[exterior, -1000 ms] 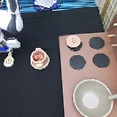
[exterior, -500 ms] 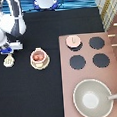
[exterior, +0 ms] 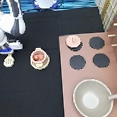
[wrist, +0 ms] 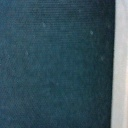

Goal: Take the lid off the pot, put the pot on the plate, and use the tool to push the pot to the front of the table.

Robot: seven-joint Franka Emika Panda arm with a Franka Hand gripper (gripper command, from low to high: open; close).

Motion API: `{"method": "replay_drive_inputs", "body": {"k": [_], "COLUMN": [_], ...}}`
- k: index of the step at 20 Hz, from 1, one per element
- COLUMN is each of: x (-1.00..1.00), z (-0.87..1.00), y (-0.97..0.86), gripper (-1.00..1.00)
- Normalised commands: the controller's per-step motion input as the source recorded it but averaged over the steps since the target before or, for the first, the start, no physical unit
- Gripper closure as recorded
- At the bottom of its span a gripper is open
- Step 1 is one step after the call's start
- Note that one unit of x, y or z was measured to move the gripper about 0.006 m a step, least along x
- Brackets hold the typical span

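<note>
Gripper (exterior: 5, 48) has crept down just above the tool (exterior: 9, 61) — whether it's spread I can't tell — pot (exterior: 38, 57) already on the plate (exterior: 39, 65).

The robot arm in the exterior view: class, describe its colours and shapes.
The arm is built of rounded white segments joined by dark black sections. Its gripper, at the exterior view's left above the tool, is pale with a blue block on the hand.

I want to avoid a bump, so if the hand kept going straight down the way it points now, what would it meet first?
Most likely the tool: the hand hangs just above it at the exterior view's left edge, beside the pot on the plate. Height is unclear, and it could meet bare table instead.
</note>
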Motion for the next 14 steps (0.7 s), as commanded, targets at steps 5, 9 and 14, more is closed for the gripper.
{"method": "replay_drive_inputs", "body": {"k": [5, 9, 14], "x": [-0.24, -0.26, -0.25], "z": [-0.02, -0.01, 0.11], "y": [0.1, 0.09, 0.17], "gripper": [1.0, 1.0, 1.0]}}
